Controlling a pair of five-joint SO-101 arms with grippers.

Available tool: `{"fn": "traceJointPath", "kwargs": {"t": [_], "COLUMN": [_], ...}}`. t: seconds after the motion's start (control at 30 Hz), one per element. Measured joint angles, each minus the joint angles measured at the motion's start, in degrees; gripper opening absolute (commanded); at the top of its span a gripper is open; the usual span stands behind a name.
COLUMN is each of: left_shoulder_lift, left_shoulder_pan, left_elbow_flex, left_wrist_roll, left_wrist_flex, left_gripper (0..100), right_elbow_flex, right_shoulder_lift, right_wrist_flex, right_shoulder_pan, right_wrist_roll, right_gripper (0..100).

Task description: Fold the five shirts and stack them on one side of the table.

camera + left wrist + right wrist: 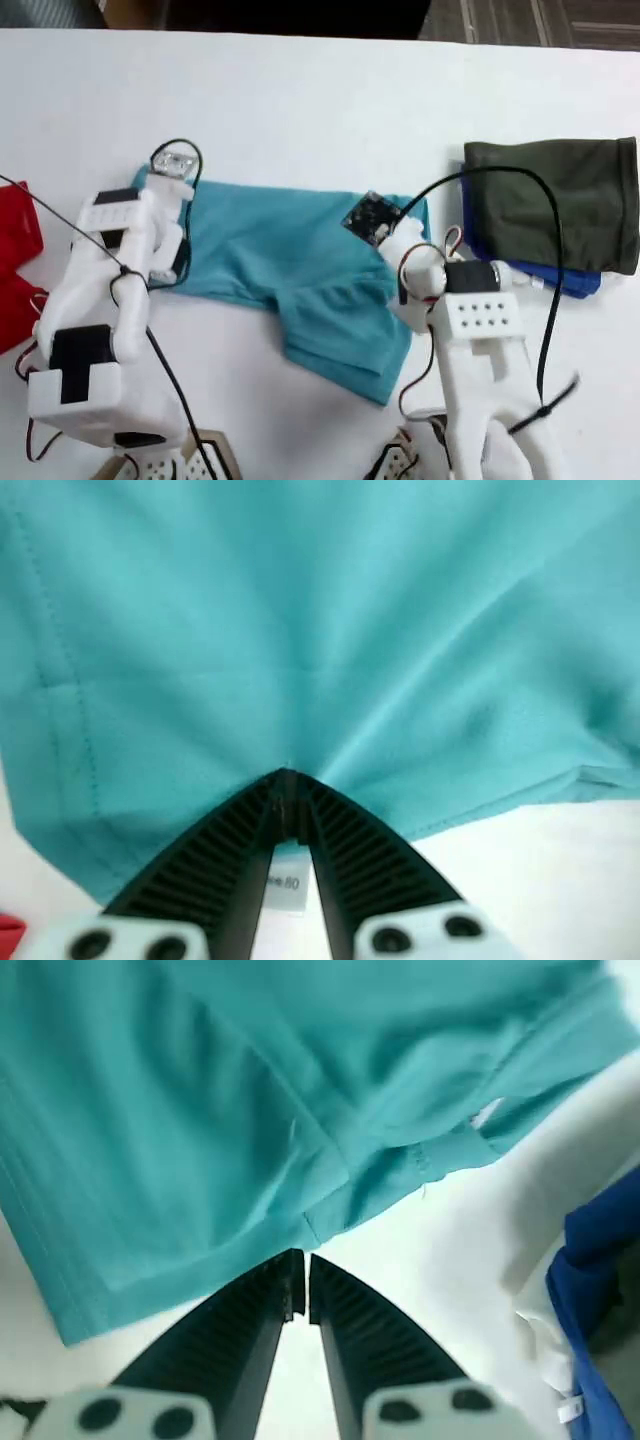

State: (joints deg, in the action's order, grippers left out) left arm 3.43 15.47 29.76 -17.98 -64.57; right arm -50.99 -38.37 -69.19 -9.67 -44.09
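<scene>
The teal shirt (290, 260) is lying spread across the middle of the table (300, 110). The left claw (285, 780) is pinching cloth at one end, while the right claw (300, 1260) is sitting clenched against the opposite hem.

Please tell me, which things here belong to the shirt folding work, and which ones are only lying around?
For the job: teal shirt, gripped by left tool only; folded green shirt on folded blue shirt; red shirt at the table edge.
Only lying about: black cables; small boards near the arm bases.
</scene>
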Motion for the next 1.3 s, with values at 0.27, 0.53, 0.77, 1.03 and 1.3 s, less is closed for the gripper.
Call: {"fn": "traceJointPath", "kwargs": {"t": [0.27,0.53,0.77,1.03,1.3], "left_shoulder_lift": [0.00,0.00,0.09,0.09,0.09], "left_shoulder_pan": [0.09,0.09,0.09,0.09,0.09], "left_elbow_flex": [0.00,0.00,0.09,0.09,1.41], "left_wrist_roll": [0.26,0.26,0.26,0.26,0.26], "left_wrist_flex": [0.00,0.00,2.73,4.04,6.24], "left_gripper": [3,3,3,3,3], "right_elbow_flex": [-10.90,-22.42,-23.65,-20.13,-11.34], "right_shoulder_lift": [-1.23,-1.23,-1.93,-2.37,-2.37], "right_wrist_flex": [10.20,14.51,10.29,4.66,1.93], "right_shoulder_pan": [-9.05,-5.98,-2.20,0.18,-1.05], "right_wrist_roll": [3.16,3.16,-6.07,-13.19,-13.36], "right_gripper": [2.2,2.1,2.1,2.1,4.2]}}
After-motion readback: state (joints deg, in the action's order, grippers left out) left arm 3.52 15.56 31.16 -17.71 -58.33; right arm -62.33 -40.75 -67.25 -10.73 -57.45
